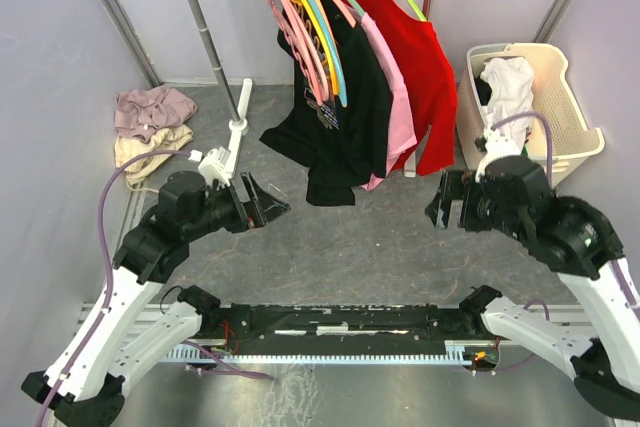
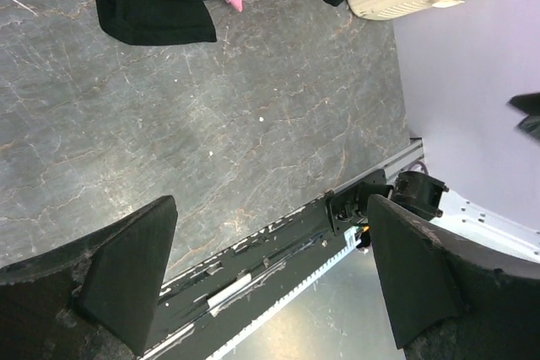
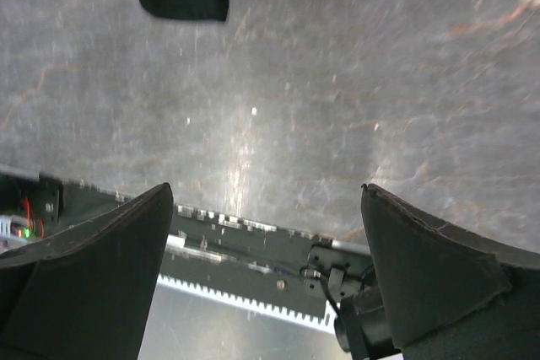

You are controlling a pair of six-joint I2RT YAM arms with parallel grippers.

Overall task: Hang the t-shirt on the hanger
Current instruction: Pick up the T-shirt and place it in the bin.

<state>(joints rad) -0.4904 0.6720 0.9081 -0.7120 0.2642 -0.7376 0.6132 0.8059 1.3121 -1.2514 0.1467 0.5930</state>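
Grey marbled counter [image 1: 380, 247] carries a clothes rack [image 1: 205, 32] crowded with hangers [image 1: 305, 7] and shirts; which one is the orange hanger I cannot tell. A cream basket [image 1: 575, 107] at the right holds the white t-shirt [image 1: 508, 82], crumpled. Left gripper [image 1: 268, 202] and right gripper [image 1: 440, 199] both stand wide and empty. Likely trouble: a pinch into that heap may lift it bunched, hiding the neck, or tip the basket; packed hangers may snag.

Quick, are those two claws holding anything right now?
Left gripper: open, holding nothing.
Right gripper: open, holding nothing.
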